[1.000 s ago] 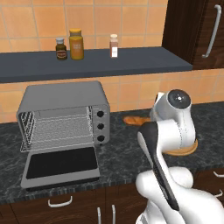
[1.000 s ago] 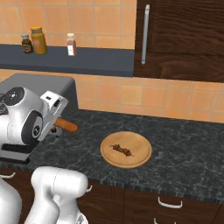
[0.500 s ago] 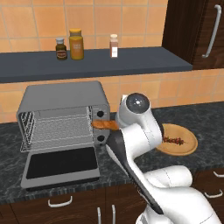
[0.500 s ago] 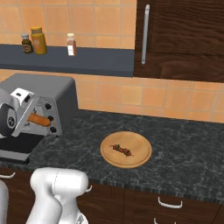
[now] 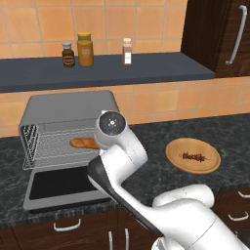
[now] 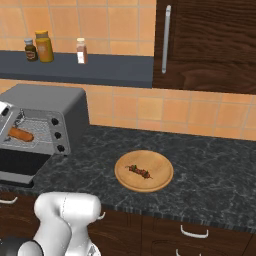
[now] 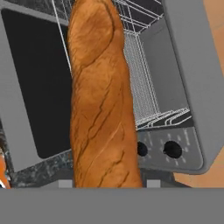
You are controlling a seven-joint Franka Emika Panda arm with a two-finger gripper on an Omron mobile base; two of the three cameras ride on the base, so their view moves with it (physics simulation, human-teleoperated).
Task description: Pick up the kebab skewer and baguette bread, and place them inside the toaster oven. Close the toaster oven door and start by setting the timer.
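Tool clamped on the baguette bread (image 7: 103, 105), which I'm holding in front of the toaster oven's opening. Letting go with one end overhanging the toaster oven door (image 5: 66, 188) might tip it out; kebab skewer (image 6: 139, 171) waits on the plate (image 6: 160, 180).

baguette bread (image 5: 84, 143) in front of open toaster oven (image 5: 73, 105), kebab skewer (image 5: 194, 156) on plate (image 5: 175, 149) to the right
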